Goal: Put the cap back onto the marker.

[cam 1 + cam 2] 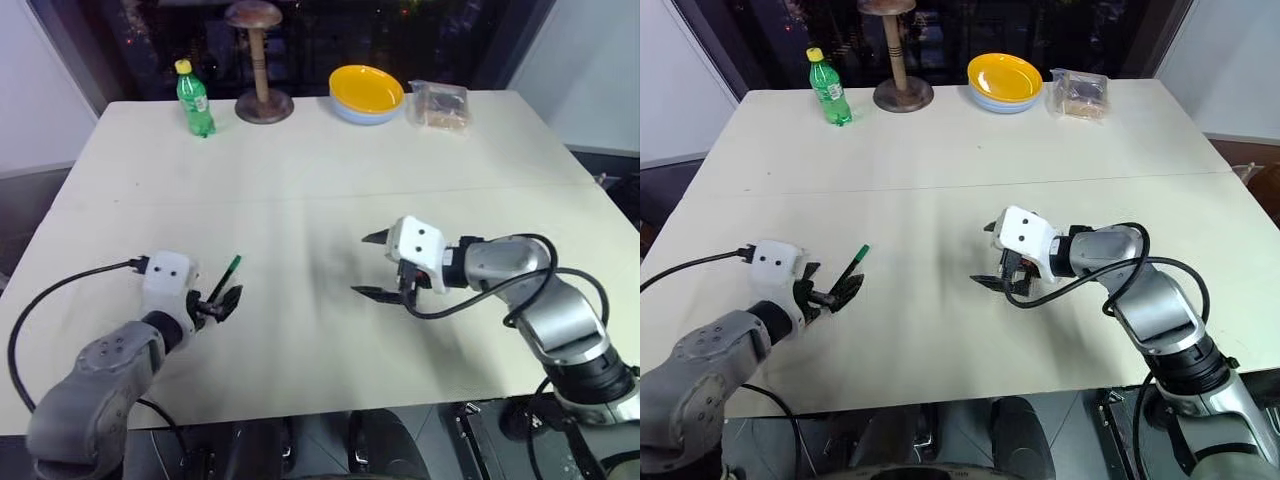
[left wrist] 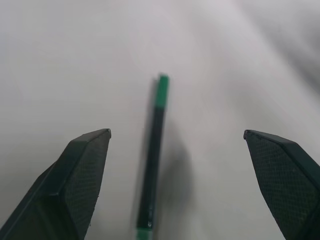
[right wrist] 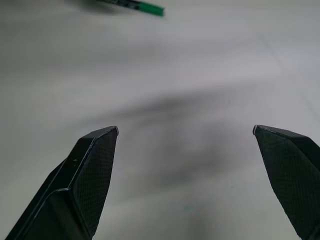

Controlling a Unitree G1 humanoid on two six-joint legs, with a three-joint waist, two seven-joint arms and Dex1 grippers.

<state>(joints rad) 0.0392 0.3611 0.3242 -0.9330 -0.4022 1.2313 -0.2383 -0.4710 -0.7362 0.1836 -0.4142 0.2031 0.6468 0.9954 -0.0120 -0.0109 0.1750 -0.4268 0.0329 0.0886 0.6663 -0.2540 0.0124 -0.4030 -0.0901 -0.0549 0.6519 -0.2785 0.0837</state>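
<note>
Left claw: my two black fingers stand wide apart, empty; the marker lies on the table between and just past them, touching neither.
Marker: thin dark stick lying flat on the table near my left side, at the front left of the tabletop.
Marker axis: in the head views it runs on a diagonal, from my left fingertips away toward the far right; in the left wrist view it runs nearly straight along my fingers' own line.
Cap: bright green, seated on the marker's far end, pointing away from me. A small green bit also shows at the near end.
Right claw: fingers spread wide, empty, pointing left toward the marker, well apart from it.
Table: pale, flat.
Far edge: green bottle with yellow lid, wooden stand, yellow bowl, clear packet.
</note>
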